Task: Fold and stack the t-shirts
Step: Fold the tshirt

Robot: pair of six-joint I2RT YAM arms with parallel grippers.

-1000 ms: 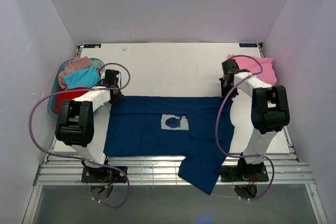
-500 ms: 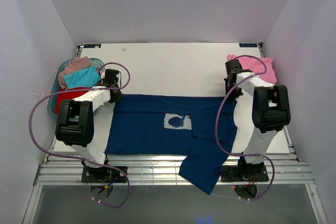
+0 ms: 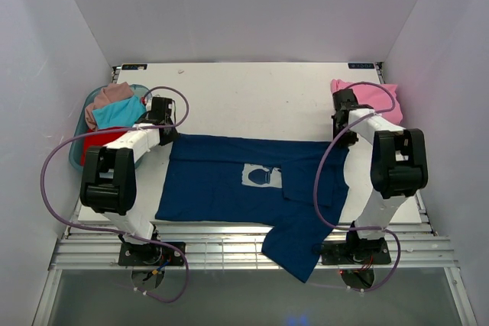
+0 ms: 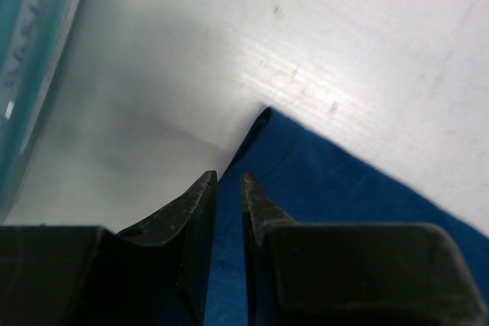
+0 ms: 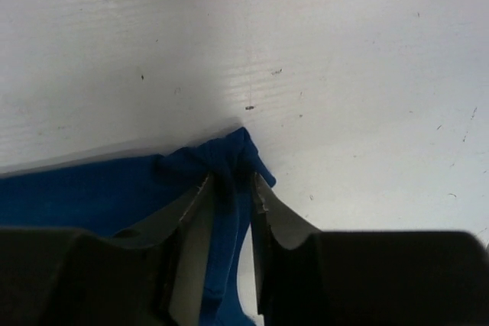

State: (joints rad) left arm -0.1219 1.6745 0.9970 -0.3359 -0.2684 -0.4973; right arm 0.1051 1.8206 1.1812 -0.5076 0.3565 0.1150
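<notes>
Currently navy shirt point(image 3: 229, 181) spread flat across tabletop point(image 3: 252, 97) middle, sleeve drooping over tabletop's near edge. Left hand point(image 4: 228, 185) pinches its far-left corner; right hand point(image 5: 229, 185) pinches bunched far-right corner. Pink shirt point(image 3: 374, 97) at tabletop's far-right corner.

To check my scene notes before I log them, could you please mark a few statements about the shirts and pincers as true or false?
1. The left pincer is shut on a far corner of the navy t-shirt. True.
2. The right pincer is open and empty. False: it pinches a bunched corner of the navy t-shirt.
3. The pink t-shirt lies at the far right of the table. True.
4. The navy t-shirt lies wholly on the table. False: one part hangs over the near edge.
</notes>
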